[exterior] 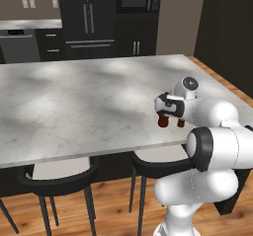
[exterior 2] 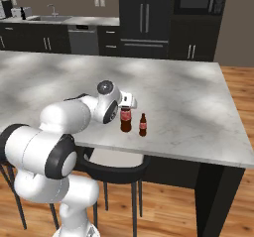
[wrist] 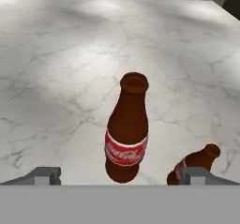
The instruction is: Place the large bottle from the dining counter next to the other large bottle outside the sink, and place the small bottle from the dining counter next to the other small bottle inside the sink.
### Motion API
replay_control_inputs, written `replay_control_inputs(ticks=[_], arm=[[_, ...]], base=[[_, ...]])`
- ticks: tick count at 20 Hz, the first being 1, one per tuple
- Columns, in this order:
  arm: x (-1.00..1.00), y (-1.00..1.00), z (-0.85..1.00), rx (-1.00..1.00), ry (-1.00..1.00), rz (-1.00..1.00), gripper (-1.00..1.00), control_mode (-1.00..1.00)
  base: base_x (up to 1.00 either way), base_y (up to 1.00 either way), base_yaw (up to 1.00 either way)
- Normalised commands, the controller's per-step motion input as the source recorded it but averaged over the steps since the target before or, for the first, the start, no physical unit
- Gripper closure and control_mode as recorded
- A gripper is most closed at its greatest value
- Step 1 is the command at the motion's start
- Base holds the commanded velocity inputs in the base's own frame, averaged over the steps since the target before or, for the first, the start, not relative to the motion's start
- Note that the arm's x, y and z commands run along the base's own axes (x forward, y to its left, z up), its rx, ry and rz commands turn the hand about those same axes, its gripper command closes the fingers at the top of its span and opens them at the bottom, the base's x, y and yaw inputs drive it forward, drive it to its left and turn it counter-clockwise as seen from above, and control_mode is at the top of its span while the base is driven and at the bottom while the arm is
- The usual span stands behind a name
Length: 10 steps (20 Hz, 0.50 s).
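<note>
The large bottle [wrist: 127,134] stands upright on the marble table [exterior 2: 188,107], close to the near long edge, and the small bottle [wrist: 194,164] stands upright just beside it, apart from it, on the side toward the table's right end. In the right base view the pair sits a little in from the front lip, the large bottle [exterior 2: 126,119] left of the small bottle [exterior 2: 143,125], with a broad bare stretch of slab running on to the right corner and back to the far edge. The hand [wrist: 120,177] hangs above the large bottle, its fingers spread wide to either side of it and closed on nothing; one fingertip [wrist: 44,175] is over bare marble, the other overlaps the small bottle in the hand view. In the left base view the hand [exterior: 169,115] hides most of the bottles, and the table's whole left part lies open. Below the near edge stand black stools [exterior: 59,180] on a wood floor [exterior 2: 173,211]. Across the room, a sink [exterior 2: 49,18] with a faucet sits in the back worktop, beside dark cabinets [exterior 2: 144,18].
</note>
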Motion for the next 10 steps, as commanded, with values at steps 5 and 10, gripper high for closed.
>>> replay_control_inputs(ticks=[5, 10], arm=[[0.21, -0.01, -0.13, 0.00, 0.00, 0.00, -1.00, -1.00], [0.16, -0.07, -0.08, 0.00, 0.00, 0.00, -1.00, -1.00]], base=[[0.00, 0.00, 0.00], [0.00, 0.00, 0.00]])
